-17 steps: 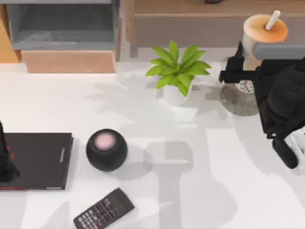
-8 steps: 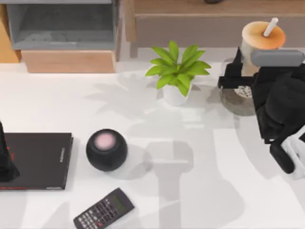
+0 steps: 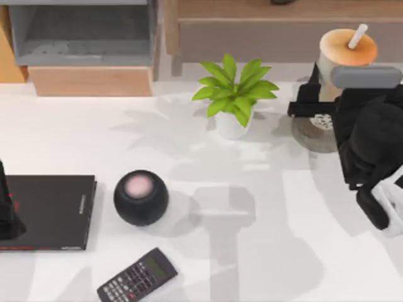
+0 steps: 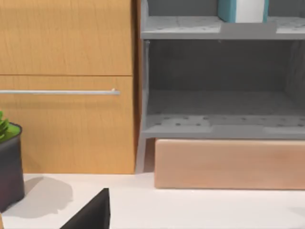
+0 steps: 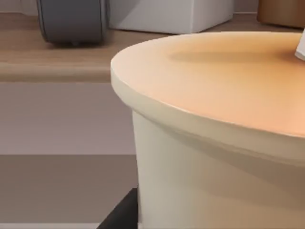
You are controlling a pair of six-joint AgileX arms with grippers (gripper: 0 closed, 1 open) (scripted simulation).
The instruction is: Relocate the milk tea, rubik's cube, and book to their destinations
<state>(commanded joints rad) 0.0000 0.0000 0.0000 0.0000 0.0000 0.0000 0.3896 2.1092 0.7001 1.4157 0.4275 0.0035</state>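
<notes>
Right end effector (image 3: 315, 100) clamped on the milk tea (image 3: 346, 53) at the worktop's (image 3: 264, 207) far right.
Top view: cup over a grey coaster (image 3: 315, 135); left arm (image 3: 6, 214) parked at left edge, fingers' state unclear. Left wrist view: book (image 4: 241, 10) upright on grey shelf (image 4: 219, 27). Right wrist view: cup top (image 5: 224, 81) close.

Plant (image 3: 233, 94), speaker (image 3: 140, 197), perhaps calculator (image 3: 137, 276).

The white tabletop (image 3: 252, 251) carries a thin flat black book with red marks (image 3: 53, 211) at its left edge, a round black speaker with a pink top (image 3: 140, 197) just beside it, a dark calculator (image 3: 137, 277) near the front, a green-leaved plant in a white pot (image 3: 234, 94) toward the back, and a round grey coaster (image 3: 312, 137) at the right.
</notes>
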